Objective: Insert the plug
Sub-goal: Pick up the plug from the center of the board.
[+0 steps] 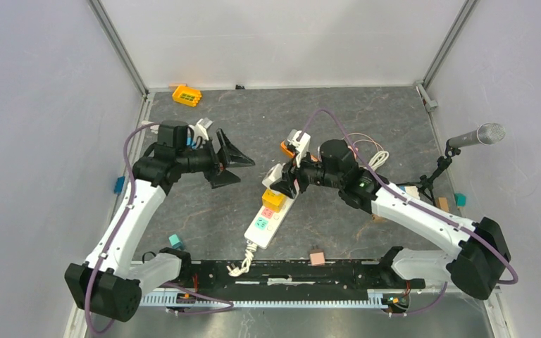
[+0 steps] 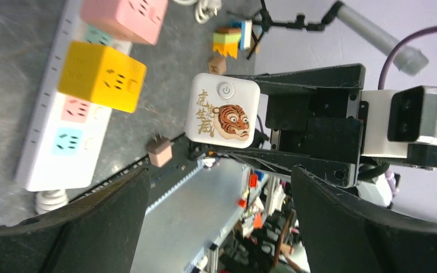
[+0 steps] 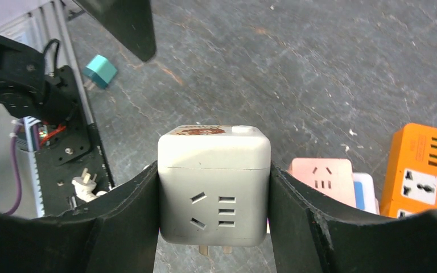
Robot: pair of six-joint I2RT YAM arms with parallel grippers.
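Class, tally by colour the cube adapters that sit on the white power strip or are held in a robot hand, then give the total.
Pink cube: 1
Yellow cube: 1
White cube: 1
Total: 3

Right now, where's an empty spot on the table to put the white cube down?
Bare table lies along the back, right of the orange block, and between the left arm and the power strip. It is crowded at the strip's far end: yellow cube, orange adapter, cables.
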